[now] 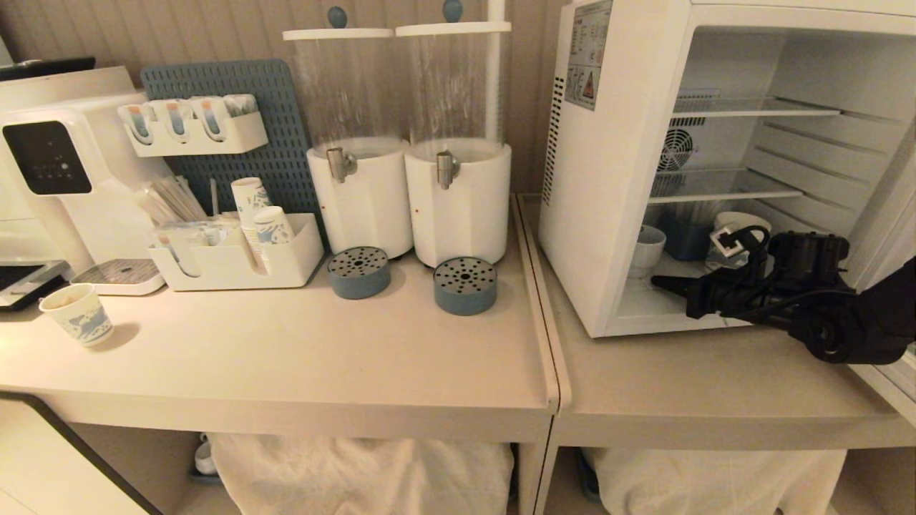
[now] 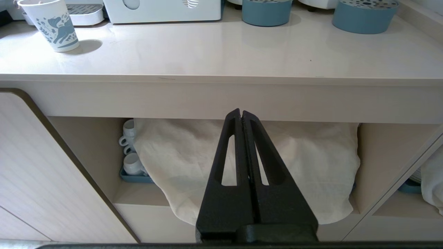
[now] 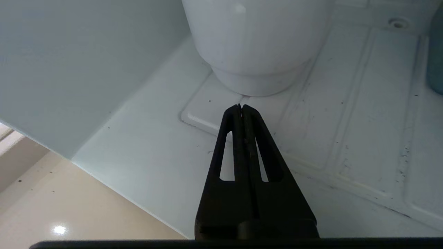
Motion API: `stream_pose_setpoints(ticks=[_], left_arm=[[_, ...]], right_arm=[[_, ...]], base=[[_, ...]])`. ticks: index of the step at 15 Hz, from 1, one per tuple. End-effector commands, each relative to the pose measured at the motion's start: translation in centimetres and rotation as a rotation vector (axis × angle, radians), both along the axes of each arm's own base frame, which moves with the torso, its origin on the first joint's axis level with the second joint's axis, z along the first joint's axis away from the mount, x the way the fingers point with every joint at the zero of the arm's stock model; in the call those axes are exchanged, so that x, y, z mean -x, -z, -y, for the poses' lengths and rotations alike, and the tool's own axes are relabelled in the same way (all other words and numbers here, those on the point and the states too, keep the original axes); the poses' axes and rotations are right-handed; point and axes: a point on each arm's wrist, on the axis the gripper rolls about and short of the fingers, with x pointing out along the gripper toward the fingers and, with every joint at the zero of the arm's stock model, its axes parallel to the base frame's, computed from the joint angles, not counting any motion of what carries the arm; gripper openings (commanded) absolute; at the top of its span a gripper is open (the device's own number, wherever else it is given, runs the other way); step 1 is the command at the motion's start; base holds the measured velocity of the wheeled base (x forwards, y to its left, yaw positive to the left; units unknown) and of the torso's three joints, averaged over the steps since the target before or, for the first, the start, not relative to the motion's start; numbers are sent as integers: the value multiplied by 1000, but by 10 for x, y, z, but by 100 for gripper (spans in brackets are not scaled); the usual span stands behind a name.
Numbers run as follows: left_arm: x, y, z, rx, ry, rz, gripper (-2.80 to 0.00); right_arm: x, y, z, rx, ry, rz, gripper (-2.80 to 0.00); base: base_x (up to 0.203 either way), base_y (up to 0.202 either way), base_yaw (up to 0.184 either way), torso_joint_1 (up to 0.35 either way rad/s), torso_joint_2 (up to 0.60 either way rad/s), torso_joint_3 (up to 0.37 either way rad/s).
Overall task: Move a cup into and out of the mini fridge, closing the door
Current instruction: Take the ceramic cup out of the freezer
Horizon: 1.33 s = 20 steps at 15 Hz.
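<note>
My right gripper point(image 3: 241, 106) is clenched empty just short of the cup point(image 3: 256, 45); I should open wide before closing in.

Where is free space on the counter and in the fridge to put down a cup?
Free: the counter in front of the two blue drip trays. Crowded: the mini fridge floor, holding the cup, a blue container and the right end effector.

Two drink dispensers point(image 1: 408, 193), paper cup point(image 1: 77, 313), blue pegboard point(image 1: 229, 136)
</note>
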Motion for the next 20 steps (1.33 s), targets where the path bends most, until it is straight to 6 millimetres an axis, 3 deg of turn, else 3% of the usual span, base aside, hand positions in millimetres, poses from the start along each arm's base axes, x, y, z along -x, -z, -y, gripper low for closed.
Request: stream_pose_setpoints(ticks=[1, 20], left_arm=[[0, 0, 0, 1, -2, -1, -280], [0, 0, 0, -1, -2, -1, -280]], right_arm=[[1, -5, 0, -4, -3, 12, -280], [23, -31, -8, -39, -27, -2, -280]], base=[[0, 0, 0, 0, 0, 0], [0, 0, 0, 0, 0, 0]])
